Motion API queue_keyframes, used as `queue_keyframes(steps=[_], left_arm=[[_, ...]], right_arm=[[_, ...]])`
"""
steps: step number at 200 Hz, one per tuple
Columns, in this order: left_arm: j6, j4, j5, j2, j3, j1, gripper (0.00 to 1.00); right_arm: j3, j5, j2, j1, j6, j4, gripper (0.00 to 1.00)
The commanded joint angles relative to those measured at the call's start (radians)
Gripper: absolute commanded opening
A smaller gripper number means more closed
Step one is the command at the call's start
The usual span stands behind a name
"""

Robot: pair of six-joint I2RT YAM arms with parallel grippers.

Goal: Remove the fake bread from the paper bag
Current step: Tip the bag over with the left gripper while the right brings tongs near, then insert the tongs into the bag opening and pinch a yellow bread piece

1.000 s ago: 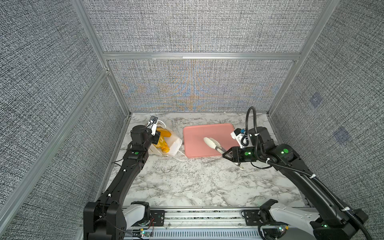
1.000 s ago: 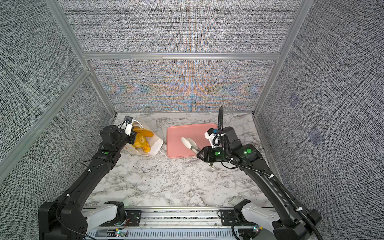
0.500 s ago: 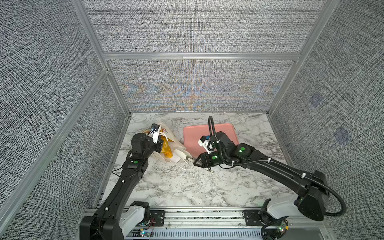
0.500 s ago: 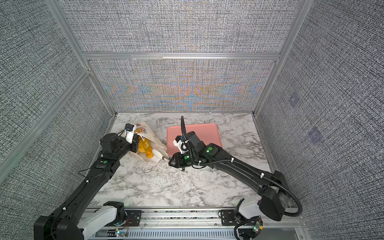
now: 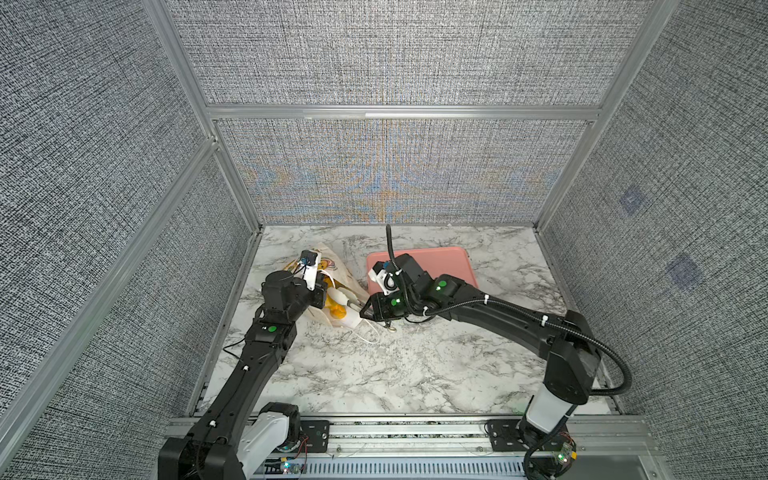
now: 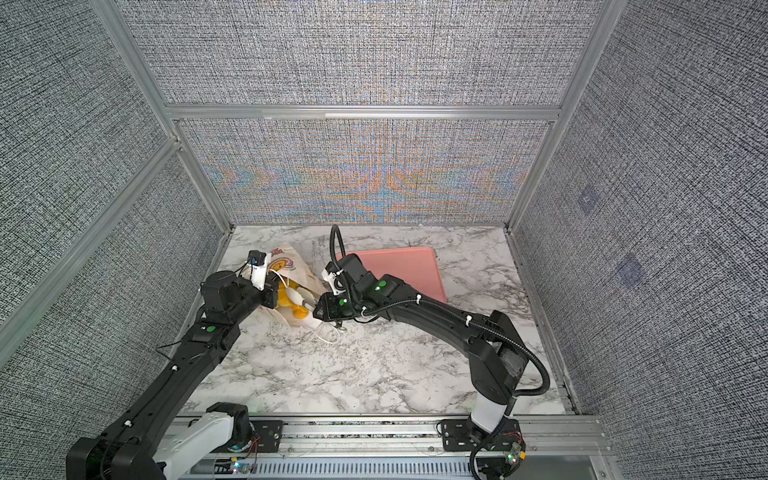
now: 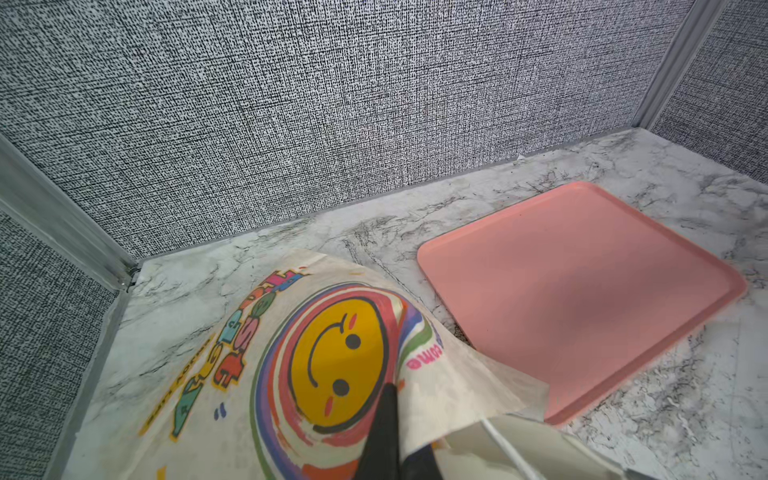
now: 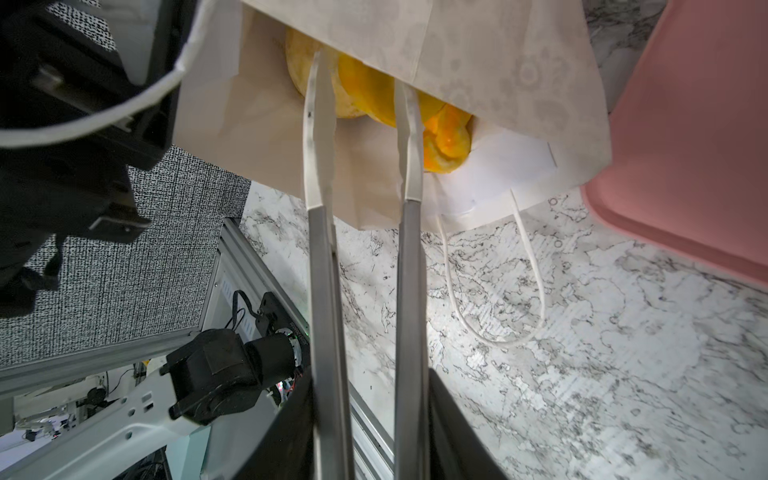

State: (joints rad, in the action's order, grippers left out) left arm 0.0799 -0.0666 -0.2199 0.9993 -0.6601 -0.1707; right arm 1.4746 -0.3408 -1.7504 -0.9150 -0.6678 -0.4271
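My right gripper (image 5: 365,311) clamps the tongs (image 8: 409,270), blades apart, nothing pinched; I'd ease toward 9 o'clock into the bag (image 8: 498,62), straddle one bread (image 8: 365,91), squeeze gently.

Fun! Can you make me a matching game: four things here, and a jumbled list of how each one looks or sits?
1 paper bag
2 fake bread
3 tongs
4 tray

A pink, lying flat
B metal, tips in the bag's mouth
C yellow, inside the bag
D cream, tipped on its side

Pairs: 1-D, 2-C, 3-B, 4-A
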Motion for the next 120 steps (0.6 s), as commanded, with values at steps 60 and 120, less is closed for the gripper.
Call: queue_keyframes(steps=[60, 120], left_arm=[[-0.089, -0.039, -0.027, 0.027, -0.008, -0.001, 0.0], [-0.098, -0.046, -0.037, 0.019, 0.003, -0.001, 0.0]], right_arm=[[0.031, 0.108, -0.014, -0.051, -0.018, -0.063, 0.4], [0.148, 0.167, -0.088, -0.057, -0.009, -0.127, 0.42]])
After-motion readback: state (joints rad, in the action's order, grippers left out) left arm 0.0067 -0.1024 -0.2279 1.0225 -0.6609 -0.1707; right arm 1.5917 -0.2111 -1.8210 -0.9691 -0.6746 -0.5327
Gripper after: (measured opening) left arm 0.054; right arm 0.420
